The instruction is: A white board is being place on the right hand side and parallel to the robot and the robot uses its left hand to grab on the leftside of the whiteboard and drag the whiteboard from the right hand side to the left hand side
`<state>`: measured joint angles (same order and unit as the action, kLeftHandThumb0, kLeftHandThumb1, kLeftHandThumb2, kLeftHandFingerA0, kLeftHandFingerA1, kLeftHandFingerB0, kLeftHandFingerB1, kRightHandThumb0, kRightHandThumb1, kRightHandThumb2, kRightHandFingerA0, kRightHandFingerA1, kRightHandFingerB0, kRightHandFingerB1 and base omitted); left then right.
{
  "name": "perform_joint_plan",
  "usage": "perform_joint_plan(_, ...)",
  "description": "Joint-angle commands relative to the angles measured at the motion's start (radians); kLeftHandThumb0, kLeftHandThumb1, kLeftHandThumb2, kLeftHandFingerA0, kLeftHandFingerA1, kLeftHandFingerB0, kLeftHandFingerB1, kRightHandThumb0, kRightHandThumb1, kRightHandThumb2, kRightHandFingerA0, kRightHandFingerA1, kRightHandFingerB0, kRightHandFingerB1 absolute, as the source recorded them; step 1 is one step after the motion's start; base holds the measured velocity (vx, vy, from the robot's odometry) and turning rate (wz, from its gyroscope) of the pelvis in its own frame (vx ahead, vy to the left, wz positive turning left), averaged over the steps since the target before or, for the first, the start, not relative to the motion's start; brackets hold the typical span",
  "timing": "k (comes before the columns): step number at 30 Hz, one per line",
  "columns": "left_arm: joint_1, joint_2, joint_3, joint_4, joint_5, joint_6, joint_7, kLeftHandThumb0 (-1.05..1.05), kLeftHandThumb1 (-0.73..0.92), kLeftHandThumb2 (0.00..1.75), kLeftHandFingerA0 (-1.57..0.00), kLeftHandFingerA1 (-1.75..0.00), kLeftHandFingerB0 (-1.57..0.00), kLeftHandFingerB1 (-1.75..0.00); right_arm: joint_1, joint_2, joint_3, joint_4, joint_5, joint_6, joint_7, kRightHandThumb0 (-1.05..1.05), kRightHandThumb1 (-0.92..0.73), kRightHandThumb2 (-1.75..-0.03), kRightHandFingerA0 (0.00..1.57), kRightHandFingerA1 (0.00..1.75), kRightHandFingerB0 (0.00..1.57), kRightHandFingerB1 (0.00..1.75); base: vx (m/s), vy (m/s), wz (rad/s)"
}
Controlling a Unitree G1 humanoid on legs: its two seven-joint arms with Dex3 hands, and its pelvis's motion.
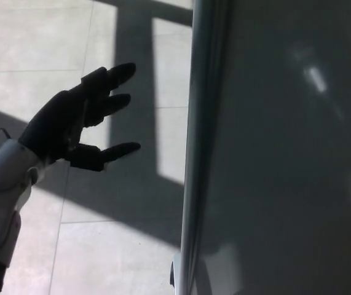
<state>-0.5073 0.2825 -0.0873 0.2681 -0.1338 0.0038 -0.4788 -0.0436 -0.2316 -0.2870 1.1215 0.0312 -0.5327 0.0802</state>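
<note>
One hand shows in the head view, the left hand (70, 126), reaching in from the lower left on a white-cased forearm (0, 196) with a thin dark cable looping at the wrist. It is spread wide: two thick fingers (110, 77) point up and to the right, the thumb (110, 150) juts out below them, and nothing lies in its grasp. Beneath it runs the floor (34, 43), pale grey tiles with thin joints, lit by sun and crossed by broad dark bands of shadow. To the right of the hand stands the whiteboard (286, 160), filling the whole right part of the picture; its surface is in shade, grey, with a few faint bright reflections near the top right. Its left edge is a pale frame (193, 153) running from top to bottom, tilted slightly. The fingertips point towards that frame but stop short of it, with a strip of floor between them and the edge, so hand and whiteboard are apart. At the foot of the frame a small white rounded part (175, 276) shows, too cropped to identify. No brand, label or writing can be read anywhere.
</note>
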Motion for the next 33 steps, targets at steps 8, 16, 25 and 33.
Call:
perform_joint_plan(8, -0.126, -0.104, -0.117, 0.032, 0.048, 0.11, -0.027, -0.66, 0.41, 0.78, -0.03, -0.34, -0.02, -0.12, 0.008, -0.024, 0.011, 0.017, 0.004, -0.044, -0.007, -0.77, -0.71, -0.61, 0.63, 0.74, 0.49, 0.52, 0.0, 0.0, 0.0)
perform_joint_plan(16, -0.118, -0.163, -0.156, -0.01, 0.029, 0.179, -0.043, -0.64, 0.4, 0.74, 0.0, -0.17, 0.0, -0.07, 0.006, -0.029, 0.021, 0.014, 0.0, -0.051, -0.008, -0.76, -0.72, -0.6, 0.62, 0.71, 0.49, 0.5, 0.0, 0.0, 0.0)
perform_joint_plan(25, -0.108, -0.234, -0.196, -0.031, 0.054, 0.247, -0.012, -0.59, 0.38, 0.74, -0.01, -0.26, 0.0, -0.13, 0.002, -0.028, 0.019, 0.01, 0.012, -0.044, -0.006, -0.78, -0.7, -0.6, 0.64, 0.73, 0.54, 0.54, 0.0, 0.0, 0.0)
perform_joint_plan(33, -0.089, -0.281, -0.203, -0.025, 0.083, 0.258, 0.062, -0.59, 0.39, 0.76, -0.01, -0.36, -0.04, -0.19, 0.0, -0.028, 0.027, 0.008, 0.006, -0.041, -0.009, -0.79, -0.71, -0.61, 0.63, 0.74, 0.52, 0.53, 0.0, 0.0, 0.0)
